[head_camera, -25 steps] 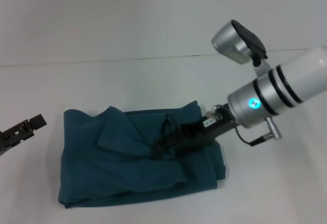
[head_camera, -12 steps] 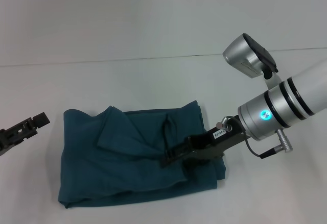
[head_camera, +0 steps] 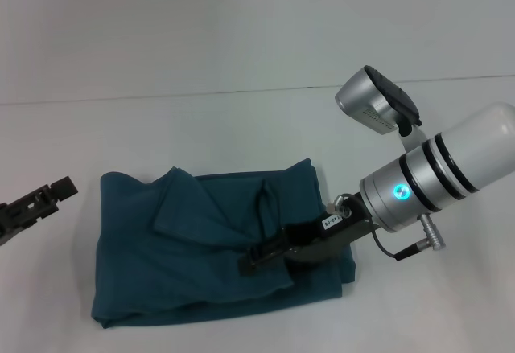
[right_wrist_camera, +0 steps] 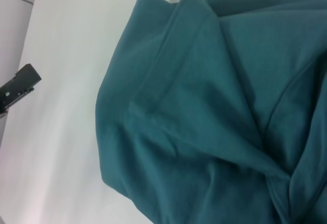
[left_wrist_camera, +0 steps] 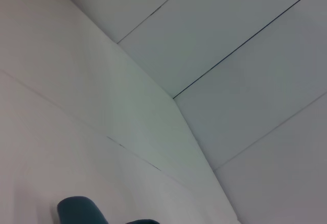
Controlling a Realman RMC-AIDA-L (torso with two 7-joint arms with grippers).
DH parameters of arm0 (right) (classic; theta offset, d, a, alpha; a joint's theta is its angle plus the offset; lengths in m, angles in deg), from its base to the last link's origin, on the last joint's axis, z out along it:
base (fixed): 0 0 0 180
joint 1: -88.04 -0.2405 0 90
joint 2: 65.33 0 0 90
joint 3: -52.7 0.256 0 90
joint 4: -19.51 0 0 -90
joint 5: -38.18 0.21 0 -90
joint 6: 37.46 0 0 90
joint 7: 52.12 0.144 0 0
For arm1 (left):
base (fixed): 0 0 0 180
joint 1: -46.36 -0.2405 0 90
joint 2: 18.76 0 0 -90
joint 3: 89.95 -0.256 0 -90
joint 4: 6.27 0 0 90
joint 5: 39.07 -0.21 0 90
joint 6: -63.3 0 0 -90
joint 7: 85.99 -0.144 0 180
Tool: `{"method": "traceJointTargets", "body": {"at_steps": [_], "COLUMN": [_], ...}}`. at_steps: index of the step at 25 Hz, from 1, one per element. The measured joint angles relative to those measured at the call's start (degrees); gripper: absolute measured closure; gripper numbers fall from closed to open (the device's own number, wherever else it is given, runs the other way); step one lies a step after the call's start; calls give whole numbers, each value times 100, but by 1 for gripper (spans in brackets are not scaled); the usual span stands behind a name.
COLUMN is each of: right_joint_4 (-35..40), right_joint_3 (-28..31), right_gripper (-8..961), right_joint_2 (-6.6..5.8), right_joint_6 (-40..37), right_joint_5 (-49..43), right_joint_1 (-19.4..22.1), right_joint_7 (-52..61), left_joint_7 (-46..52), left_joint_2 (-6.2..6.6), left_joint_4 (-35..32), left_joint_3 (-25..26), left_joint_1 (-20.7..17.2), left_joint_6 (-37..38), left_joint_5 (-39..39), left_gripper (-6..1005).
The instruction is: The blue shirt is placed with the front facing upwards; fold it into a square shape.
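Note:
The blue shirt (head_camera: pixel 185 248) lies on the white table as a rough rectangle of folded layers, with a loose flap at its upper left and no lettering showing. My right gripper (head_camera: pixel 245 264) reaches in from the right and sits low over the shirt's lower right part. The right wrist view is filled with the shirt (right_wrist_camera: pixel 204 132), whose creases bunch together near one corner. My left gripper (head_camera: pixel 36 202) is parked at the table's far left, apart from the cloth and open. A corner of the shirt (left_wrist_camera: pixel 76 211) shows in the left wrist view.
The white table (head_camera: pixel 241 128) stretches behind the shirt to a seam line and a pale wall. The left gripper (right_wrist_camera: pixel 18 86) also appears in the right wrist view, beyond the shirt's edge.
My right gripper has shifted over the shirt's right part, first right and toward me, then back left and a little nearer. The shirt and the left arm have not moved.

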Motion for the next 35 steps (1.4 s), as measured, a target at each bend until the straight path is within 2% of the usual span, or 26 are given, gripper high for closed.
{"method": "traceJointTargets", "body": {"at_steps": [10,17,20,27,30,35], "right_joint_4": [-13,-169,-451,-606,-557,-549], "right_joint_3": [59,229,193,153,150,169], "right_gripper": [87,92,94,98,101,104], "right_joint_2": [-79,47,53,68,6,-166], "right_joint_6": [-330,309,424,545,486,470], "right_joint_5": [27,468,760,785,730,379], "right_joint_1": [121,179,111,100,151,163], "right_joint_7": [28,-285,-492,-515,-486,-411], "left_joint_7": [-28,-31,-32,-43,-43,-44], "left_joint_2": [0,-3,-4,1,-3,-2], "left_joint_4": [110,166,198,198,198,197], "left_joint_3": [-1,-30,-15,-12,-25,-9], "left_joint_1": [4,4,4,4,4,4], "left_joint_6": [-76,-134,-138,-183,-196,-186], "left_joint_5": [0,0,-1,0,0,0], "left_gripper": [50,50,50,50,50,50]}}
